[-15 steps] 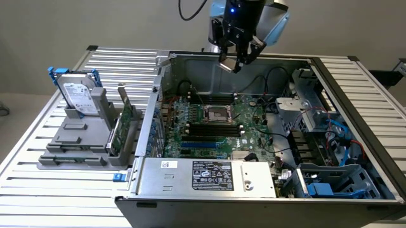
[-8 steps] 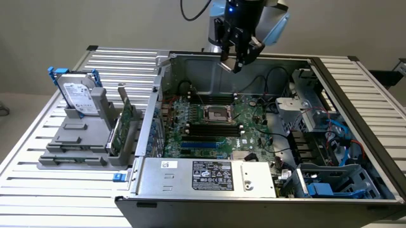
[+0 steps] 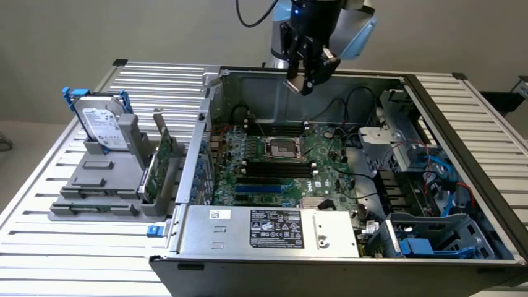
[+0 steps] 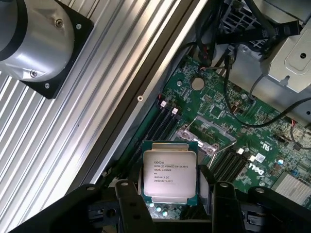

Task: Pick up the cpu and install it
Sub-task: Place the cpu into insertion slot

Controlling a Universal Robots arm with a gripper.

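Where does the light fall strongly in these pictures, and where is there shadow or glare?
Exterior view: even room light on the ribbed table, the inside of the computer case darker. Wrist view: the cpu held in the pincer has a pale sheen on its lid; the table ribs shine in bright stripes.

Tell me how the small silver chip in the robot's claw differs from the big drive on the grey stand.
The cpu is a small flat square; the hard drive is larger and oblong. The gripper holds the cpu over the case; the hard drive stands on edge on a stand outside it. Only the hard drive has a blue bracket, not the cpu. Both are silver-grey.
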